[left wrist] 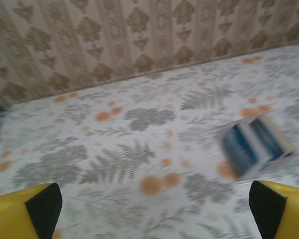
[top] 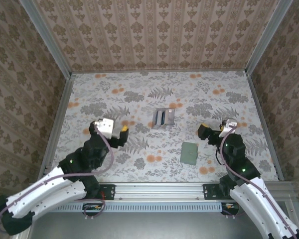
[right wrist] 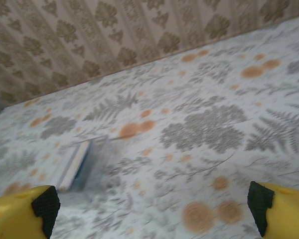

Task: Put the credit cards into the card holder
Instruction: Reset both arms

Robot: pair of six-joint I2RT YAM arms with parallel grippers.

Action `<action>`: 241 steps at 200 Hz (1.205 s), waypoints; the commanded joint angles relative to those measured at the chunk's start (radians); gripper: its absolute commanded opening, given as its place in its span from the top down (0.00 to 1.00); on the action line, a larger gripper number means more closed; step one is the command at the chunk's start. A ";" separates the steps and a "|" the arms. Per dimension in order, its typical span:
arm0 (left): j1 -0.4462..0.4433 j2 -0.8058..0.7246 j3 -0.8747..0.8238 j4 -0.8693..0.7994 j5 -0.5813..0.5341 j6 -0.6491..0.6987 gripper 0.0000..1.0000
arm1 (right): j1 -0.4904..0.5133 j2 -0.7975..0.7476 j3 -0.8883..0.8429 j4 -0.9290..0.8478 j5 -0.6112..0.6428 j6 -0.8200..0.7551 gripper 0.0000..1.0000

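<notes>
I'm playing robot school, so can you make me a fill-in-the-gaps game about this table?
1. The clear stand is upright, but the card holder lies ___.
2. That holder is nearer the ___ jaws.
3. The round spots on the cloth are ___.
4. Both pairs of jaws are ___.

Missing words: flat; right; orange; open.

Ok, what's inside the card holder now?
The clear stand shows dark and blue stripes in its slots; too blurred to tell if they're cards. The green card holder lies closed, so I can't see inside it.
</notes>
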 commanded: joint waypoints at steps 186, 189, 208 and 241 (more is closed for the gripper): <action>0.973 1.027 -0.241 1.340 0.726 0.185 0.00 | -0.364 1.147 -0.029 1.211 -0.232 -0.308 0.00; 0.975 1.048 -0.239 1.376 0.723 0.190 0.00 | -0.365 1.132 -0.014 1.160 -0.229 -0.306 0.00; 0.984 1.025 -0.165 1.200 0.745 0.184 0.00 | -0.365 1.156 0.070 1.038 -0.239 -0.304 0.00; 0.981 1.024 -0.117 1.101 0.715 0.173 0.00 | -0.342 1.153 0.088 0.998 -0.202 -0.321 0.00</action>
